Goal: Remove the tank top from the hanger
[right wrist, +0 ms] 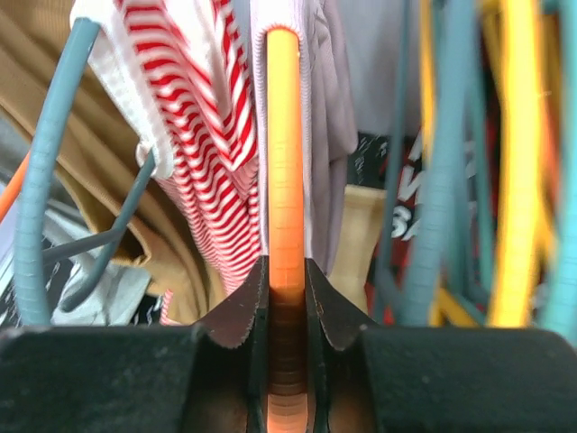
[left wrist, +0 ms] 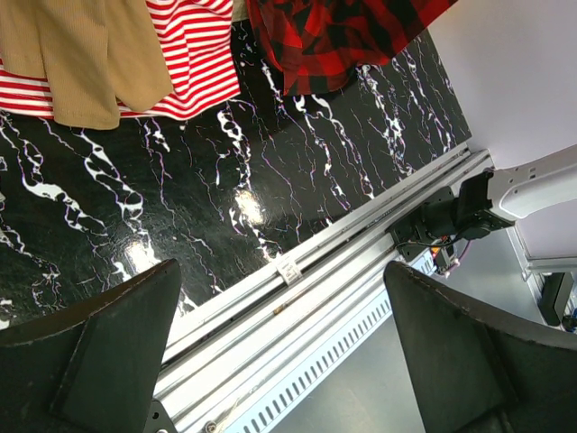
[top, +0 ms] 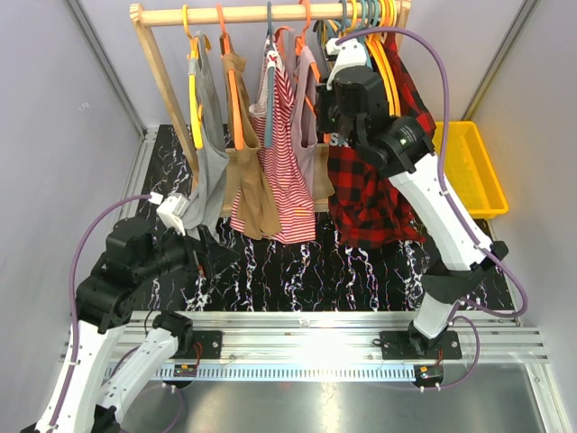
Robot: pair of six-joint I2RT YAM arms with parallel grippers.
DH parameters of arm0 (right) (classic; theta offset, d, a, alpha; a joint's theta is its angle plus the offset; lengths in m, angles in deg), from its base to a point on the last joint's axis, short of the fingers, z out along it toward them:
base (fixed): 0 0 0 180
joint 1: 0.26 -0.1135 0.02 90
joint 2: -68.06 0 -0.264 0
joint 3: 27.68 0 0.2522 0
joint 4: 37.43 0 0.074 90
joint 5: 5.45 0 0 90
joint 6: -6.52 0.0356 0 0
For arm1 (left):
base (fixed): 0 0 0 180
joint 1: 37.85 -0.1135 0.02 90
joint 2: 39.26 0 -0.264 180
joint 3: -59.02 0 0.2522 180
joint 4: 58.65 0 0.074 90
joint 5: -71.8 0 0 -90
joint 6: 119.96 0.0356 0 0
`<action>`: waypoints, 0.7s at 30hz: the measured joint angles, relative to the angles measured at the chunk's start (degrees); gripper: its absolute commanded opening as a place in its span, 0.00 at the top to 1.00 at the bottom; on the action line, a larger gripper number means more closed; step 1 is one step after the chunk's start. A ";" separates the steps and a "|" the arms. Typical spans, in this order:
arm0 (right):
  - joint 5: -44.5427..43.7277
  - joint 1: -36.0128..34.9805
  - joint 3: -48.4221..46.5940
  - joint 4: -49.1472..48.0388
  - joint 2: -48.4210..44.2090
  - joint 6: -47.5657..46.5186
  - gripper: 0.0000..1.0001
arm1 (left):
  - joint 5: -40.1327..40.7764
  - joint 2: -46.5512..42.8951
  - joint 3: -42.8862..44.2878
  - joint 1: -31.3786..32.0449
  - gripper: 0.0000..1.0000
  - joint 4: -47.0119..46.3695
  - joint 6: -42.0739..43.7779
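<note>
A pale lilac tank top [top: 307, 135] hangs on an orange hanger [top: 303, 45] on the wooden rack rail [top: 261, 13]. My right gripper [top: 326, 90] is raised at the rack, beside this top. In the right wrist view the gripper [right wrist: 286, 267] is shut on the orange hanger's arm [right wrist: 284, 135], and the lilac strap [right wrist: 330, 108] drapes over that arm. My left gripper [top: 213, 249] is well above the table's front left, below the grey top. In the left wrist view it [left wrist: 281, 272] is open and empty above the table's front rail.
On the rail also hang a grey top [top: 209, 171], a tan top [top: 249, 180], a red-striped top [top: 285, 171] and a red plaid shirt [top: 370, 185], with several bare hangers at the right end. A yellow bin [top: 474, 167] sits at the right. The table [top: 297, 267] is black marble.
</note>
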 measured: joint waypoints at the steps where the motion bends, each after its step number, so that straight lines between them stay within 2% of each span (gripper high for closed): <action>1: -0.81 0.00 0.59 -0.79 -0.55 -0.44 1.00 | 0.00 0.04 0.00 0.00 0.01 -0.04 0.00; 8: -4.46 0.00 9.60 -9.90 -7.28 -3.85 1.00 | 0.22 1.90 0.02 0.00 0.01 -0.24 0.04; 11: -4.76 0.00 10.43 -11.19 -9.09 -4.98 1.00 | 0.39 2.58 0.15 0.00 0.01 -0.22 0.04; 17: -3.80 0.00 14.27 -10.62 -14.38 -4.90 1.00 | 0.70 3.74 1.20 0.00 0.01 -0.37 0.04; 21: -2.62 0.00 17.99 -6.25 -20.76 -3.28 1.00 | 0.59 5.27 2.91 0.00 0.01 -0.83 0.04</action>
